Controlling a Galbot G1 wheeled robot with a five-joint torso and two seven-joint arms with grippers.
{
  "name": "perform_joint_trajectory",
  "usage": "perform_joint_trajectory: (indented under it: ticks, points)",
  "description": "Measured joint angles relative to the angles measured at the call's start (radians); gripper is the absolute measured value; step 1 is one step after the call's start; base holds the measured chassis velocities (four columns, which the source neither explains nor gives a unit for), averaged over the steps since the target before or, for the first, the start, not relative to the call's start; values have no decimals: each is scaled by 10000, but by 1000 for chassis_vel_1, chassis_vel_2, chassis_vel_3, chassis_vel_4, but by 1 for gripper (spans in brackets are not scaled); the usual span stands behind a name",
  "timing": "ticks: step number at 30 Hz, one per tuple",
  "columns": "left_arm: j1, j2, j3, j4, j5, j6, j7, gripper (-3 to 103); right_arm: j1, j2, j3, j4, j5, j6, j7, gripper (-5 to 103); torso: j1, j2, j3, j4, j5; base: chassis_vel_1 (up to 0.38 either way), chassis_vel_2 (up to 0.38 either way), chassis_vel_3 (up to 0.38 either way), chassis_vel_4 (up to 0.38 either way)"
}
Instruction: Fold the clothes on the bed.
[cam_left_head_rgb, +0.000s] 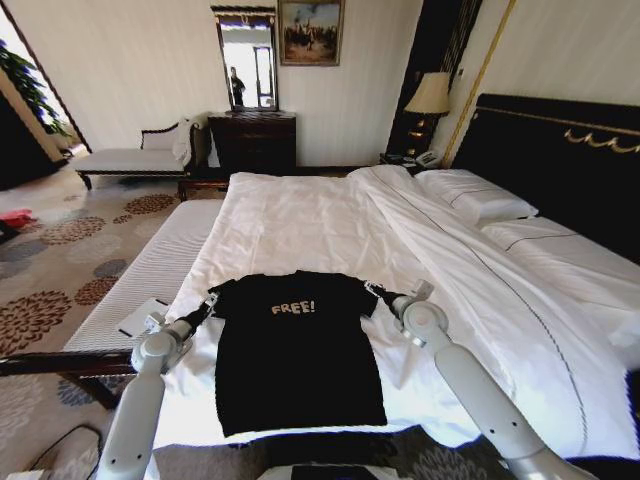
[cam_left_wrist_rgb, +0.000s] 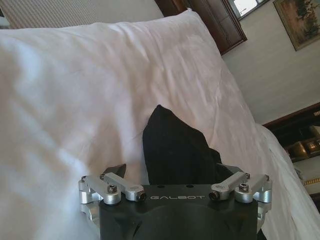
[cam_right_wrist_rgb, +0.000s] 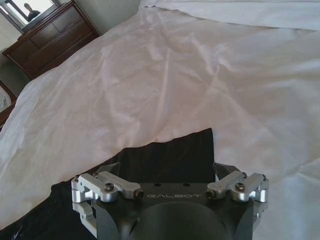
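On bed (cam_left_head_rgb: 300, 215), T-shirt (cam_left_head_rgb: 298, 350), "FREE!" upward

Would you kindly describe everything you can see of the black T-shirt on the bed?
The black T-shirt is short-sleeved, looks like soft cotton, and bears beige "FREE!" lettering on the chest. It lies spread flat, front up and unfolded, on the white duvet near the bed's foot, collar towards the far end. The left gripper sits at one sleeve and the right gripper at the other; both wrist views show black cloth running between the fingers.

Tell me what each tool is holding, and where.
Each is at a sleeve of the T-shirt: left tool at its left sleeve, right tool at its right. Neither grips it.
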Motion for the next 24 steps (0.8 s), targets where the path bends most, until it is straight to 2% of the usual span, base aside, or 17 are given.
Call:
perform_joint_trajectory:
  ticks: [12,18,24]
  points:
    - [-227,-721,556,203,199,-187,246,100,29,-9,-85,-58,-35,0,-3,100,1,0,0,-2,1,0,0,0,0]
    - [-193,-735,493,44,180,-293,297,100,-50,-62,20,-46,-35,0,-17,100,0,0,0,-3,-2,0,0,0,0]
    - [-122,-458,214,-292,-152,-440,328,100,-52,-64,19,-32,-35,0,-22,100,0,0,0,0,-1,0,0,0,0]
